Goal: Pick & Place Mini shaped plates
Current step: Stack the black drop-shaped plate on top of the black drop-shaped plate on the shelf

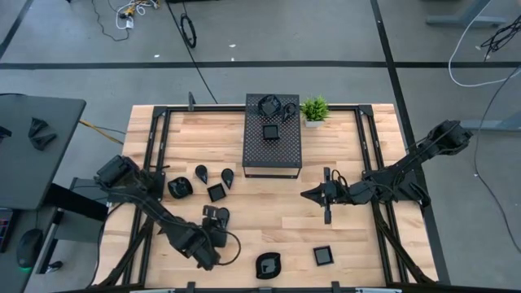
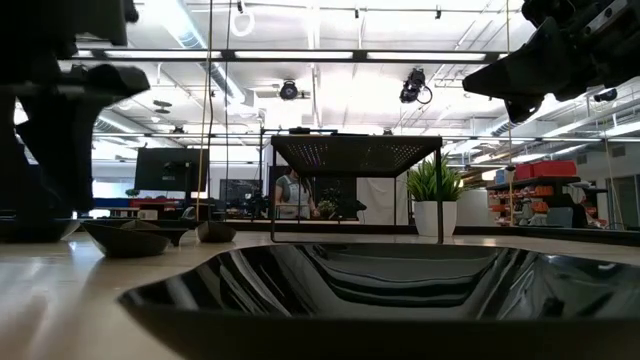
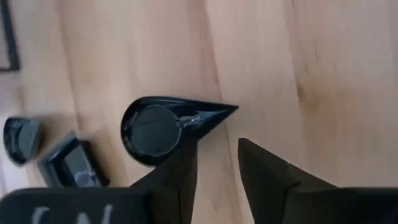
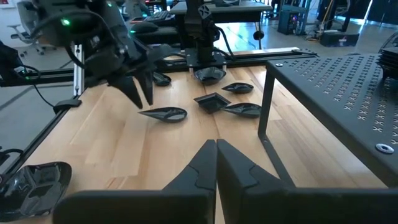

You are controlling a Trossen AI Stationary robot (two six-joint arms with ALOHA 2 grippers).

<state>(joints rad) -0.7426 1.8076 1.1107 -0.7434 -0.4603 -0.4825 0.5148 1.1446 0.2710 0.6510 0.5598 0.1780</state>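
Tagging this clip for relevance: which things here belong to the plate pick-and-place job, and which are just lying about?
Job:
- teardrop plate under the open left gripper
- square plate
- teardrop plates near the box
- square plate at the front
- black perforated box, plates on top

Lying about:
- potted plant
- right gripper, shut, idle

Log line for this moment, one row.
left gripper: open above teardrop plate, plate lying on table | right gripper: shut, empty, waiting beside perforated box
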